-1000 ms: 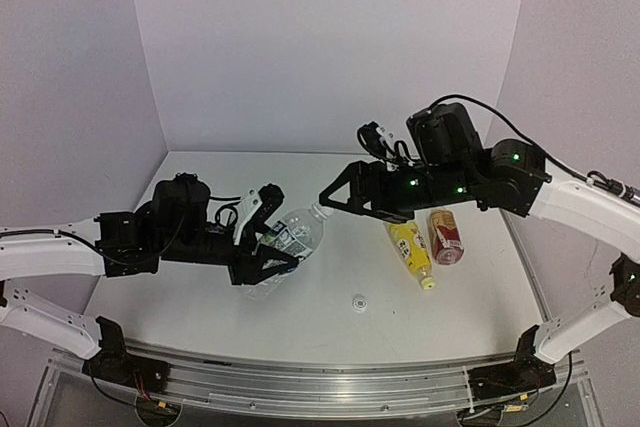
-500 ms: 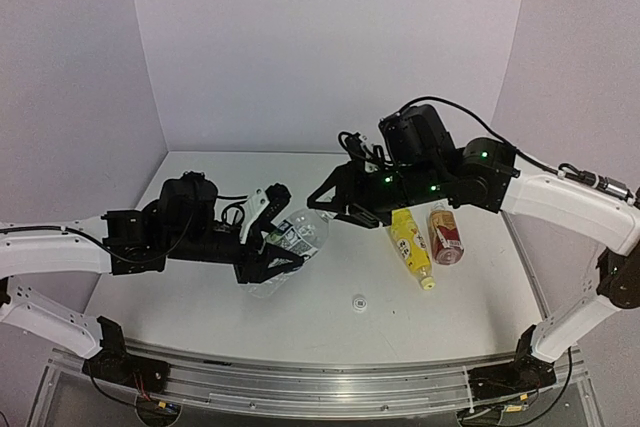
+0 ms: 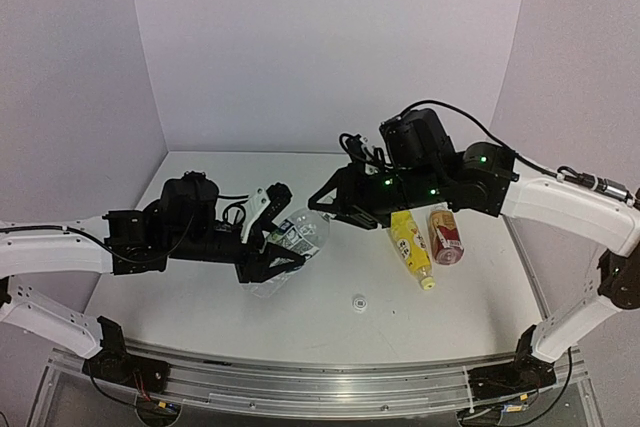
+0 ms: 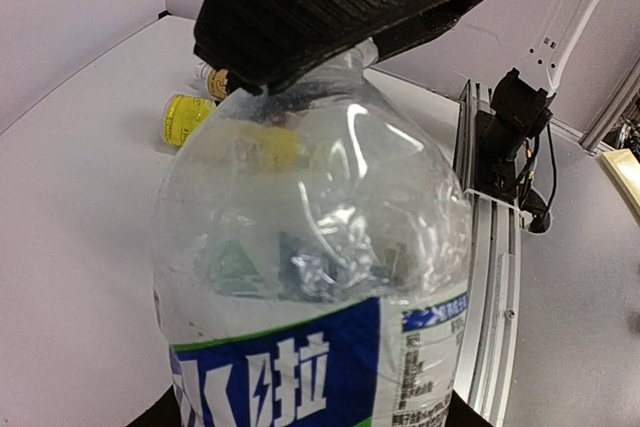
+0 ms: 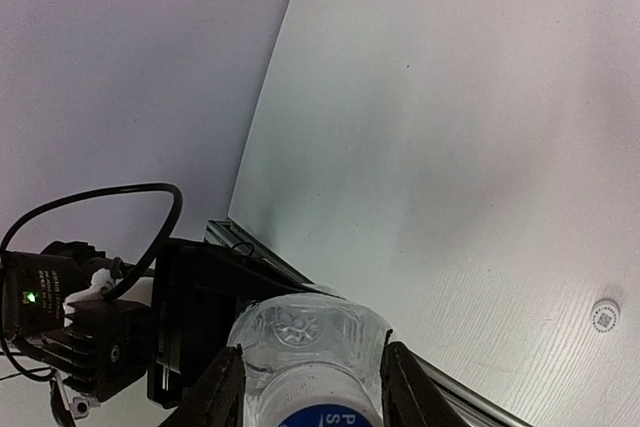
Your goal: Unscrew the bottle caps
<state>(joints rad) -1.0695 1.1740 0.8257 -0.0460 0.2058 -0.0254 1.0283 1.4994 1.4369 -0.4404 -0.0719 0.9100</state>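
Two robot grippers are at one clear bottle, but only the left one is holding it.

The left gripper (image 3: pixel 280 239) is squeezing the middle of the clear bottle (image 3: pixel 305 232), with its fingers clamped tight around it. The bottle is tipping over, with its top pointing up and to the right. I cannot tell if its bottom end is touching the table (image 3: pixel 330 347). The right gripper (image 3: pixel 322 202) is reaching in from the right and closing in on the top end of that same bottle, with one finger on each side. The cap is hiding under the black fingers. The slim yellow bottle (image 3: pixel 412 247) and the short amber bottle (image 3: pixel 445 235) are resting side by side on the table, just under the right arm. A small white round piece (image 3: pixel 358 301) is lying alone on the table, nearer the front.
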